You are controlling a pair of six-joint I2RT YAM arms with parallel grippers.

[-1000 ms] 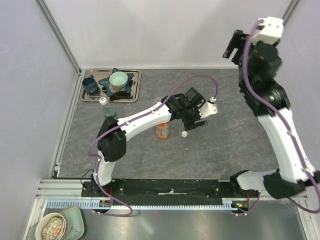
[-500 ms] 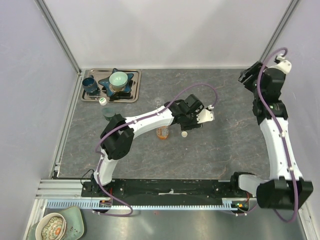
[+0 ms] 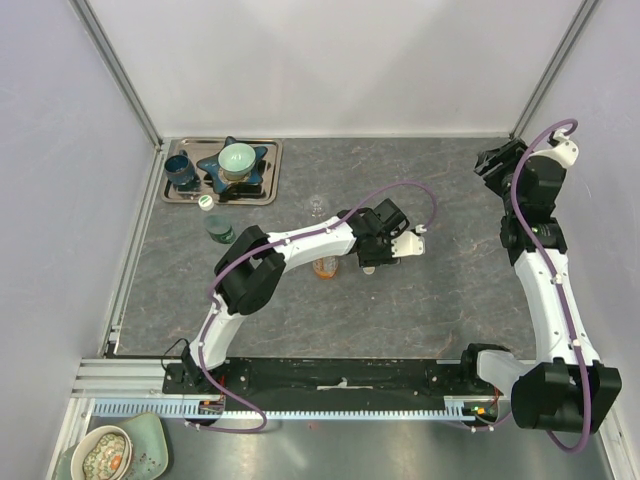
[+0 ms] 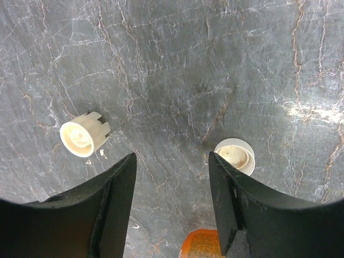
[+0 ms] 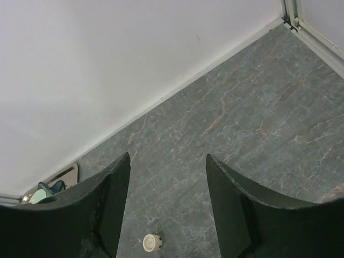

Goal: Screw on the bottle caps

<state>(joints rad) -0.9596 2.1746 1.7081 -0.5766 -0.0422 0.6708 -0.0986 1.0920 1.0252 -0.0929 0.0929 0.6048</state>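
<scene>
Two small round plastic bottle caps are seen lying near the middle of the grey marbled tabletop (image 3: 450, 300): a ribbed cream cap (image 4: 83, 138), tipped on its side, and a white cap (image 4: 235, 156), set open side up, well apart from each other. The left gripper (image 4: 172, 161) is hung over the bare stone between them, its jaws parted wide and nothing held; the white cap is partly hidden behind one black finger (image 4: 231, 204). The small orange plastic bottle with an orange label (image 3: 324, 266) is stood just beside that gripper, toward the left edge. A third round white cap (image 3: 206, 201) is found near the left edge, just beside the metal tray (image 3: 272, 185) in the far left corner, on top of the green-tinted clear plastic bottle (image 3: 220, 230). A dark blue cup (image 3: 180, 170) and a pale green bowl (image 3: 237, 158) are carried on the tray. The right gripper (image 5: 167, 158) is held up near the far right corner, jaws apart and empty; a lone pale cap (image 5: 152, 242) is shown on the tabletop below it, though which of the two loose ones it is cannot be told.
</scene>
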